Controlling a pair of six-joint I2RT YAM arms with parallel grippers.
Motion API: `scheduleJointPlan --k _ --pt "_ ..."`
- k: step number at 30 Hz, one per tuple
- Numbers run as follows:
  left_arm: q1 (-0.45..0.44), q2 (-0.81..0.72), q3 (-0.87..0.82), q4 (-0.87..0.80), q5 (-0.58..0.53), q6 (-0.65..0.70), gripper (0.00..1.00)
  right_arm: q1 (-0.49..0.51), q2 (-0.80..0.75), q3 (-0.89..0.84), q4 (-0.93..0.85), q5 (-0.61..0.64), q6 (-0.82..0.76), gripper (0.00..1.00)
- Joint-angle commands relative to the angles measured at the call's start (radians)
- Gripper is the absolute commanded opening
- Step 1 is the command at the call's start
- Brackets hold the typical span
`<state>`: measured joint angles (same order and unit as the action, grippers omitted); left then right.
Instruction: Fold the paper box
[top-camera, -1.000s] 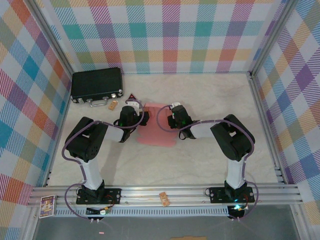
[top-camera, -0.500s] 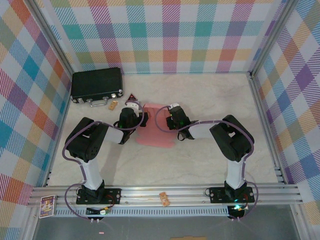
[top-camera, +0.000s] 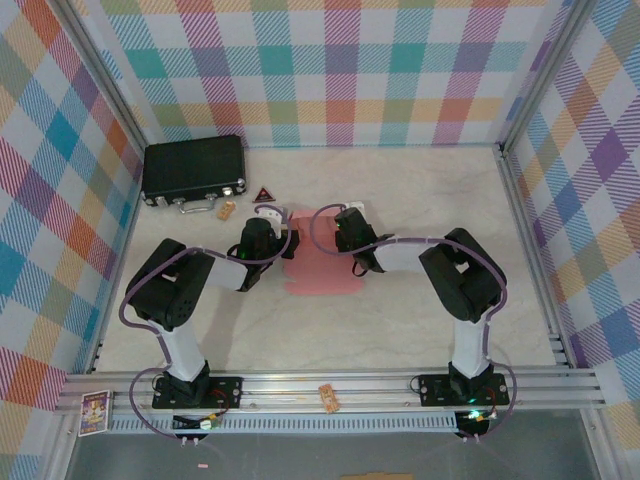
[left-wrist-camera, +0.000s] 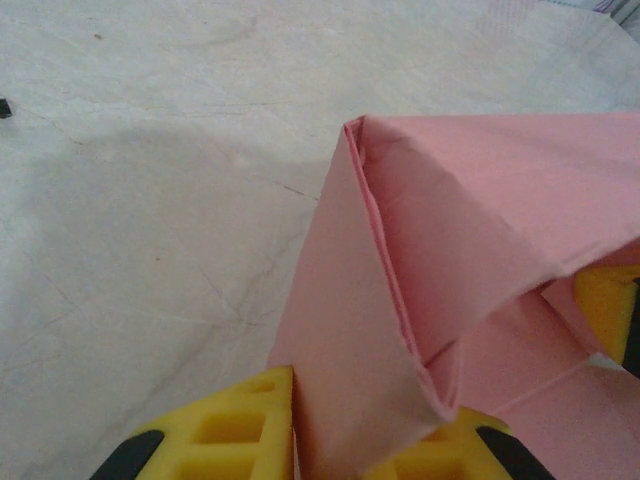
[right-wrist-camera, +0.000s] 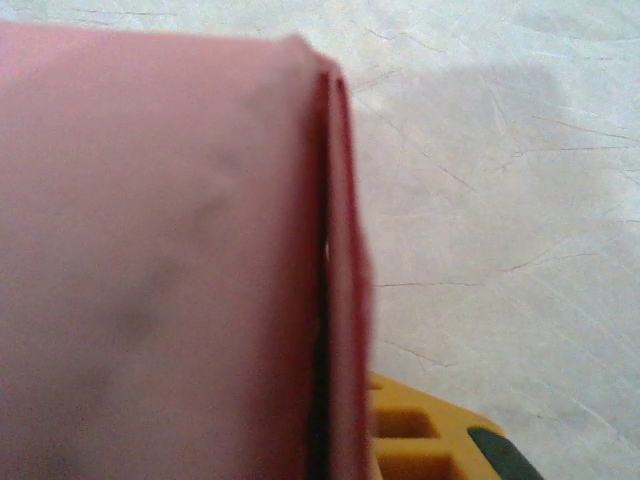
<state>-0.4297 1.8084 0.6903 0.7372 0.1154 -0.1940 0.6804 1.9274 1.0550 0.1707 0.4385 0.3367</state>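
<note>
Raising side walls of box (top-camera: 322, 268), mid-fold. Left gripper (left-wrist-camera: 340, 430) clamped on left wall; right gripper (top-camera: 347, 226) at right wall, grip unclear. Next: tuck flaps inward.

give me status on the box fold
left gripper jaws shut on part-folded paper box; right gripper at its edge, grip unclear; black case well clear

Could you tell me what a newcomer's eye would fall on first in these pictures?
The salmon-pink paper box stands out at mid-table, partly folded. The left gripper pinches a raised, creased fold of it, with the right gripper at the opposite side. A black case lies at the far left, beside bright plaid walls.
</note>
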Motion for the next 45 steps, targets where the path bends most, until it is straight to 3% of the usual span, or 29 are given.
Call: scheduleJointPlan --k 1,11,38,45 --pt "-0.015 -0.035 0.001 -0.052 0.058 0.004 0.16 0.013 0.023 0.026 -0.026 -0.018 0.022 0.14" --pt "-0.074 -0.134 -0.013 -0.205 -0.016 0.000 0.16 0.016 0.041 0.036 -0.095 0.056 0.061 0.10" --pt "-0.090 -0.107 0.001 -0.211 0.016 0.002 0.17 0.031 0.114 0.119 -0.199 0.213 0.266 0.12" --pt "-0.089 -0.108 0.009 -0.226 0.006 0.012 0.17 0.031 0.085 0.074 -0.166 0.168 0.211 0.23"
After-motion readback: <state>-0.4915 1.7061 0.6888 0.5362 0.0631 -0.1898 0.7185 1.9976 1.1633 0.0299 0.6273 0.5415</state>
